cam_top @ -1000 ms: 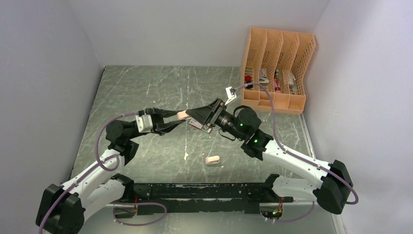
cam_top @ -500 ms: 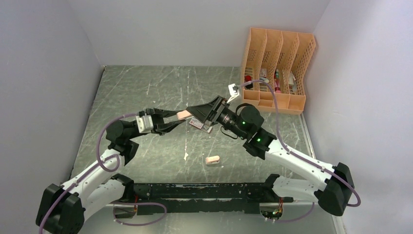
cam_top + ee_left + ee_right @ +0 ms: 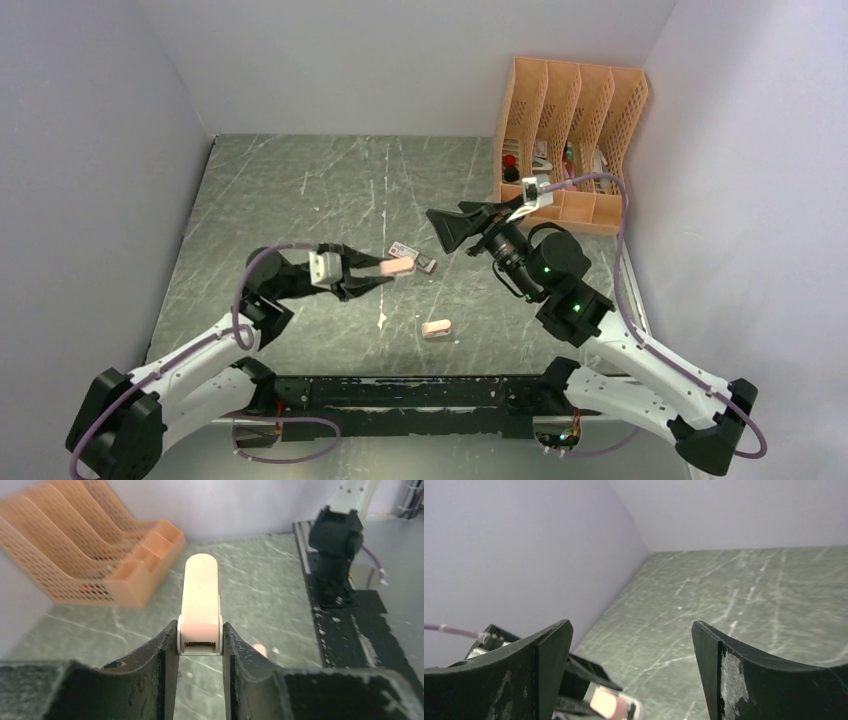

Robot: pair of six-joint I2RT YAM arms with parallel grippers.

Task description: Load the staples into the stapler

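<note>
My left gripper (image 3: 388,269) is shut on a salmon-pink mini stapler (image 3: 399,266), held level above the table. In the left wrist view the stapler (image 3: 200,600) sticks out forward, its rear end pinched in my left gripper (image 3: 200,636). The staples' small red-and-white box (image 3: 403,251) lies on the table just behind the stapler, with a greyish piece (image 3: 427,265) beside it. My right gripper (image 3: 452,226) hangs open and empty to the right of them. In the right wrist view my right gripper (image 3: 631,645) stands wide apart, with the stapler (image 3: 606,703) low down in front.
A second pink stapler (image 3: 436,328) lies on the table nearer the arm bases, with a small pale scrap (image 3: 382,320) left of it. An orange slotted organizer (image 3: 570,140) holding small items stands at the back right corner. Walls close the table on three sides.
My right gripper has opened wide and drawn back to the right, away from the stapler. My left gripper has carried the stapler a little nearer and to the right.
</note>
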